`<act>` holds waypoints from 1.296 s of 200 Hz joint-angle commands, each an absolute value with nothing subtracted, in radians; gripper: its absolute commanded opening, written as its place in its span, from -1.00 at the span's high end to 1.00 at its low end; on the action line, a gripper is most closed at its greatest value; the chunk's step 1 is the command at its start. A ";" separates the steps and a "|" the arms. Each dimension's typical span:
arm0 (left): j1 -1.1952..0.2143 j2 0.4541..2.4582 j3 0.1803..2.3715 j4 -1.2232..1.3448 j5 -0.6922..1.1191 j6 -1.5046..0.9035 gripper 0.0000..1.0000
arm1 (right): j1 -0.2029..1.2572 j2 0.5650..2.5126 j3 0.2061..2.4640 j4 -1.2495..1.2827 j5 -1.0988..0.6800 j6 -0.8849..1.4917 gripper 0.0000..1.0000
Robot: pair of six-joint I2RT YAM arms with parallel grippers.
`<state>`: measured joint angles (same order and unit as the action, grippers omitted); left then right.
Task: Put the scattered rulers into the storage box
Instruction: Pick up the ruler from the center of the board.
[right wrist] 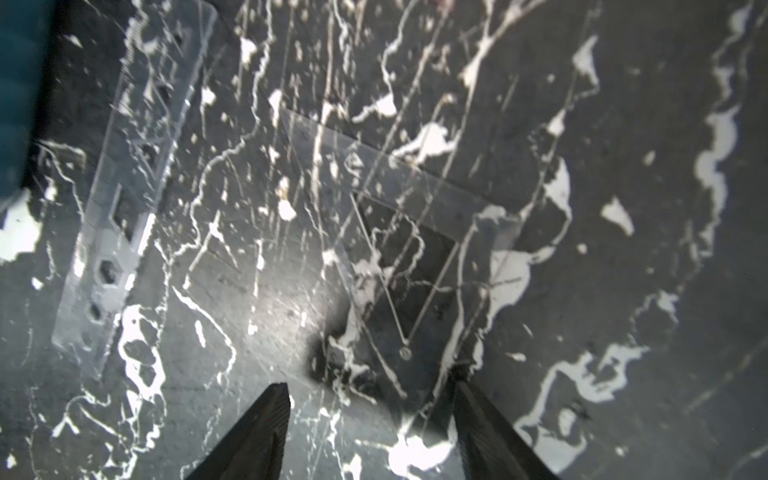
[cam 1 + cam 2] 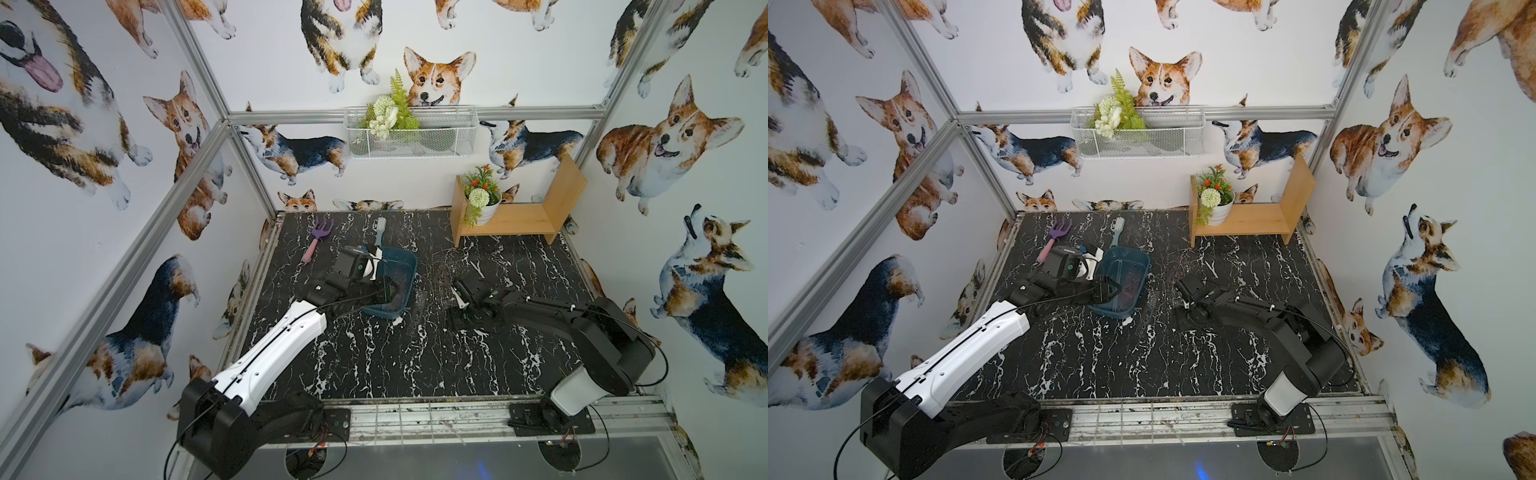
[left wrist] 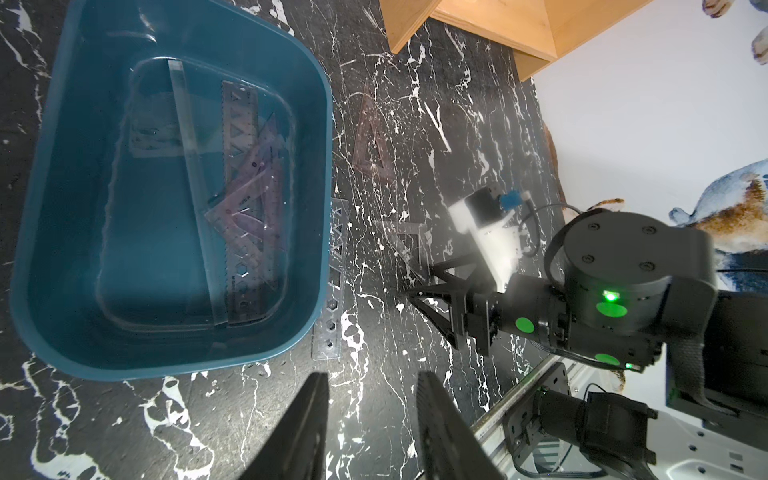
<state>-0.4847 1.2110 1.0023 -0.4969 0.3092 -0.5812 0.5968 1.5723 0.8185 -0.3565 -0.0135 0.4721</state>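
Observation:
The teal storage box (image 2: 409, 259) (image 2: 1144, 259) (image 3: 62, 208) stands left of the table's middle. Several rulers lie inside it, among them a clear strip (image 3: 195, 187) and a purple stencil ruler (image 3: 245, 166). A clear stencil ruler (image 3: 332, 282) (image 1: 124, 208) lies on the table along the box's side. Farther out lie a reddish set square (image 3: 374, 145) and a clear set square (image 3: 405, 241) (image 1: 415, 257). My left gripper (image 3: 374, 376) (image 2: 390, 291) hovers at the box's near end, open and empty. My right gripper (image 1: 372, 386) (image 3: 422, 282) is down at the table, open, its fingers either side of the clear set square's corner.
A purple-and-pink toy rake (image 2: 318, 241) and a pale green brush (image 2: 380, 232) lie behind the box. A wooden shelf (image 2: 519, 216) with a potted plant (image 2: 482, 203) stands at the back right. A white wire basket (image 2: 411, 133) hangs on the back wall.

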 commanded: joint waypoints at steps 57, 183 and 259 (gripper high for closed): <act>-0.506 1.235 1.029 -0.464 0.289 -0.588 0.18 | 0.597 1.520 0.848 -0.411 0.000 0.474 -0.35; -0.508 1.220 1.014 -0.474 0.278 -0.584 0.18 | 0.680 1.603 0.849 -0.347 -0.083 0.506 -0.31; -0.508 1.225 1.010 -0.469 0.282 -0.585 0.18 | 0.588 1.594 0.842 -0.366 -0.040 0.490 -0.35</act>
